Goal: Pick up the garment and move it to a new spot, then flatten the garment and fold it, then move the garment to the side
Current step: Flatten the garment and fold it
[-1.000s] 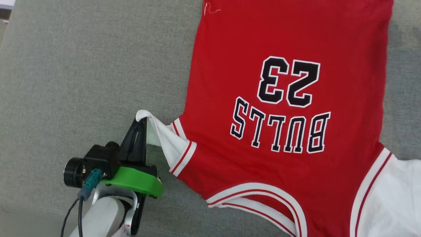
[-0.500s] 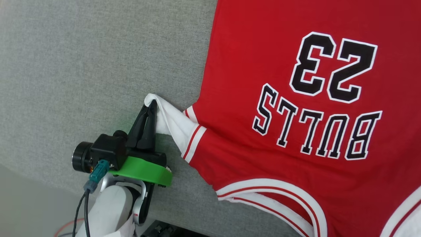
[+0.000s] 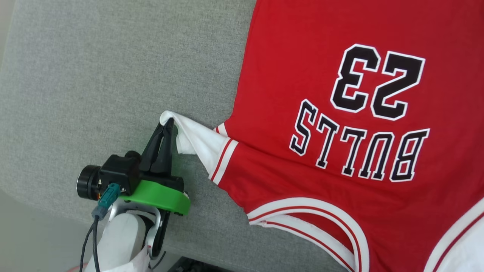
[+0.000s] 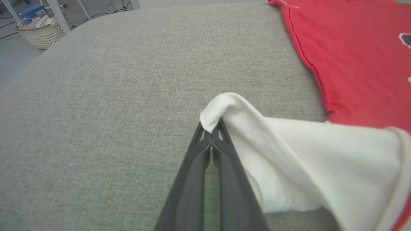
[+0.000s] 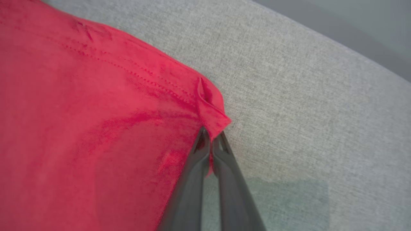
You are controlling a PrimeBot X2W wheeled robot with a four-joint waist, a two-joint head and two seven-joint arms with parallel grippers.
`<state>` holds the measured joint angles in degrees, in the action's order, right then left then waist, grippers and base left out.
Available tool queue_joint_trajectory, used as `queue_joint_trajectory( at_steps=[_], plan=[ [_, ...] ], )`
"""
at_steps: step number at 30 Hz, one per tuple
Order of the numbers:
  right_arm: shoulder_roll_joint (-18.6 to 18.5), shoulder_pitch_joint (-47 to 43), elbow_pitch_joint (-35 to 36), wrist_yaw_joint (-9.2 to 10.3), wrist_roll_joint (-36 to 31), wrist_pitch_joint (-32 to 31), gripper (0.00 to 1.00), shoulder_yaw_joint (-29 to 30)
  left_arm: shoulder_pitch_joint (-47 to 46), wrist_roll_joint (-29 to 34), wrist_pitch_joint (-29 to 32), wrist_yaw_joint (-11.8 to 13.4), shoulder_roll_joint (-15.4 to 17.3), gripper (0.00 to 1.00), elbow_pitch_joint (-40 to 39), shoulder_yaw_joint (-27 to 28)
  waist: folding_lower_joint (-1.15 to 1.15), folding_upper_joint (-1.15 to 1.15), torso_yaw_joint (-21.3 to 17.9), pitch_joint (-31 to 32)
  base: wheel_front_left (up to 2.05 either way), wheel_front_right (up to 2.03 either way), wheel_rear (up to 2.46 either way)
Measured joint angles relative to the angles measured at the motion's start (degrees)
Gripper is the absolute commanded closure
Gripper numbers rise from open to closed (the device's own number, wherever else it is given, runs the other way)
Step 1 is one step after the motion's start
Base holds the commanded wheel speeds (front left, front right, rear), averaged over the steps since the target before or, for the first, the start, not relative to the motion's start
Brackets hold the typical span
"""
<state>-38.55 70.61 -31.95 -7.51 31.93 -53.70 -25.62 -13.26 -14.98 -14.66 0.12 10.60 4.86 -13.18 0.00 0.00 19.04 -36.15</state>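
Judging from the jersey (image 3: 340, 151) being spread print-up (not yet folded) to the right of the left gripper (image 3: 169, 122), flattening is under way. Its white sleeve (image 3: 196, 139) is clenched at those tips, and a red hem corner (image 5: 215, 117) is clamped in the right gripper (image 5: 211, 135).

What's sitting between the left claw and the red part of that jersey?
Only the jersey's own white sleeve: the left claw pinches its tip, and it stretches across grey upholstery to the red body, plain in the head view.
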Motion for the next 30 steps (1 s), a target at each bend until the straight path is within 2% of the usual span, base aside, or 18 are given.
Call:
queue_joint_trajectory(
  at_steps=[7,12,17,25,30],
  plan=[
    [-1.94,-6.20,0.79,-0.01,4.41,8.56,1.00,-4.17,3.26,1.38,-0.01,-0.94,-0.08,1.00,1.66,1.92,0.00,0.00,-1.79,5.94,0.00,0.00,0.00],
    [-6.21,-12.43,5.43,-0.01,9.39,13.29,1.00,-6.92,6.70,1.65,0.00,-1.15,0.05,1.00,2.57,2.77,0.00,0.00,-3.50,11.12,0.00,0.00,0.00],
    [-11.36,-21.92,11.22,-0.01,13.68,17.34,1.00,-7.24,9.39,1.71,0.00,-1.12,0.34,1.00,3.03,4.13,0.00,0.00,-5.37,16.00,0.00,0.00,0.00],
    [-16.71,-41.89,18.04,-0.01,17.96,21.81,1.00,-2.46,13.65,1.63,0.00,-0.78,1.04,1.00,3.49,5.78,-0.01,0.00,-9.18,22.57,0.00,0.00,0.00],
    [-17.27,-54.76,20.71,-0.01,19.28,22.67,1.00,1.22,15.13,1.49,0.00,-0.37,1.46,1.00,3.37,6.32,-0.01,0.00,-11.52,25.37,0.00,0.00,0.00]
  ],
)
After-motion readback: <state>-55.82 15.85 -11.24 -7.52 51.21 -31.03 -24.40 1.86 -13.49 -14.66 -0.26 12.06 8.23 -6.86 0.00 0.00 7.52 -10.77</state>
